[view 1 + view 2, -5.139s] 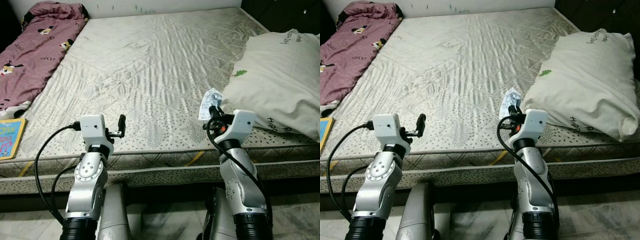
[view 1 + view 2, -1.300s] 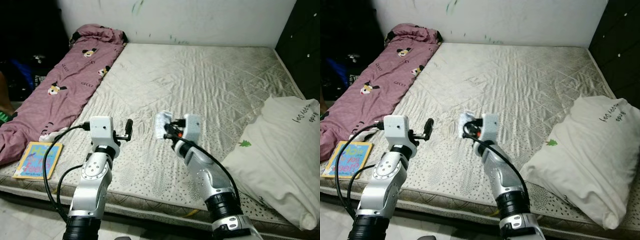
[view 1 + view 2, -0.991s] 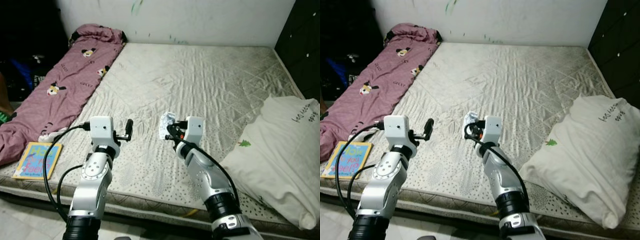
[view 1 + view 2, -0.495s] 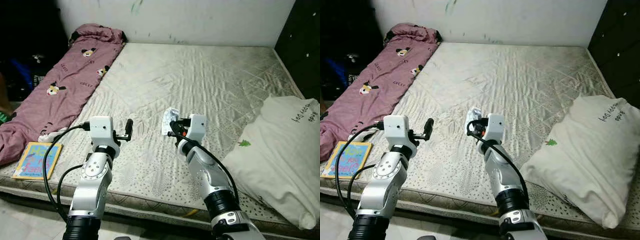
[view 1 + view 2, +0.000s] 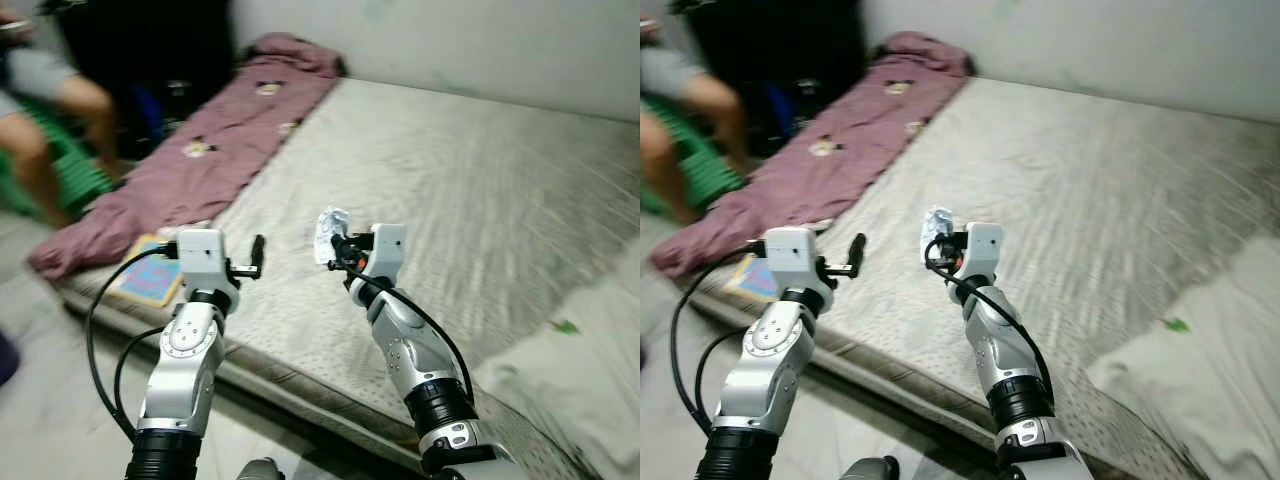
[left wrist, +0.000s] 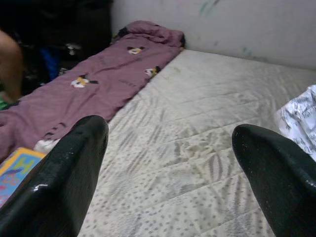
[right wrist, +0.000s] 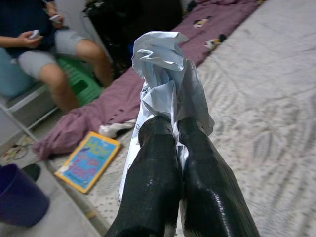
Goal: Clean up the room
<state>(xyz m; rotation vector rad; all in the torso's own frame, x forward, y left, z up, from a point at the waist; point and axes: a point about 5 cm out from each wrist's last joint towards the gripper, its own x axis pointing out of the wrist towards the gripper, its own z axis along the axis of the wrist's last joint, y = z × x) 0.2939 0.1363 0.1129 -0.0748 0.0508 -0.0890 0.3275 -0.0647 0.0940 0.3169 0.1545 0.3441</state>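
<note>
Two grippers are raised over your quilted beige mattress (image 5: 470,180): the right gripper (image 7: 173,143) pinches a crumpled white printed wrapper (image 7: 165,81), lettering unreadable, the left gripper (image 6: 168,148) gapes empty, and the view has swung left since earlier, revealing a seated person (image 7: 44,44).

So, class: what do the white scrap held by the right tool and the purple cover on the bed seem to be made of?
White scrap: probably thin paper or plastic wrapper, matte, crumpled into sharp creases, with faint print. The right tool is shut on it.
Purple cover: soft woven fabric, matte, lying in loose folds, with printed cartoon figures.
</note>
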